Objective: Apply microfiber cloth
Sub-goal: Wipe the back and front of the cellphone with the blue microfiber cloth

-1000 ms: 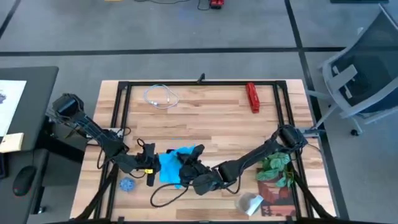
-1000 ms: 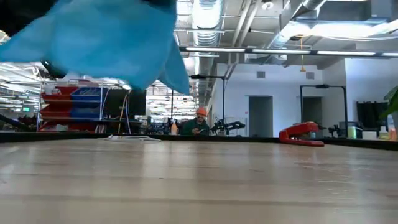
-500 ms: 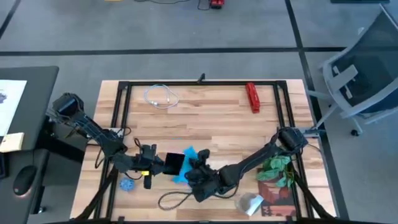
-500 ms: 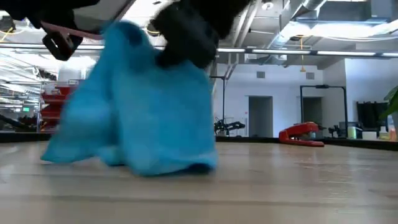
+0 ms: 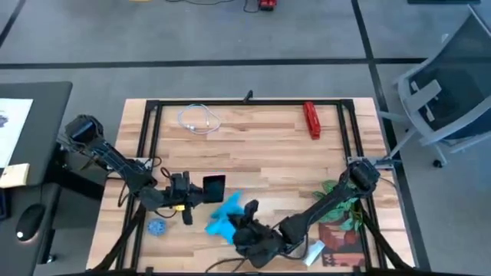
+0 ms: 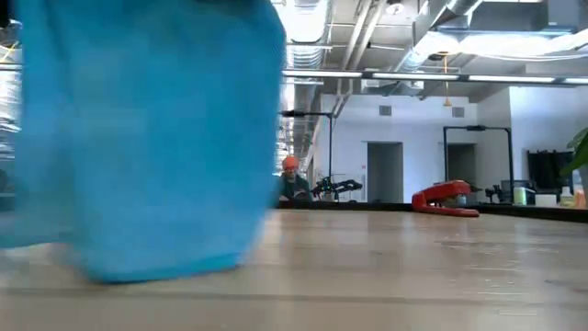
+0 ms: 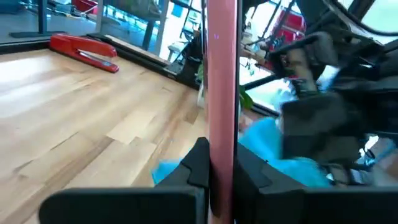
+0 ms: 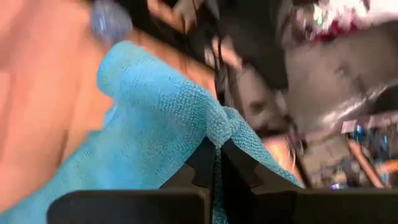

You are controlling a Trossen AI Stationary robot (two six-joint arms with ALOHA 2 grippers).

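The sky-blue microfiber cloth hangs above the table near the front edge. It fills the left of the low view. My right gripper is shut on it. Just beyond it, a black smartphone with a pink edge shows its dark face toward the front edge. My left gripper is shut on the phone from the table's left side. My left gripper pinches the smartphone between its two fingers at the end nearest the arm, one finger on each flat face. The fingers come in level from the table's left. Whether the phone is clear of the table, I cannot tell. My right gripper pinches a gathered fold of the cloth between its two fingertips. The rest spreads away from the fingers, and the cloth's lower end hangs above the table.
A small round blue ball lies near the front left. A white cable and a red stapler lie at the far side. A green plant and a pale object sit at the front right.
My right gripper has moved toward the table's near edge with the cloth. The cloth, first held up over the smartphone, has come lower and been dragged off the phone. The phone's dark face now shows, still in my left gripper.
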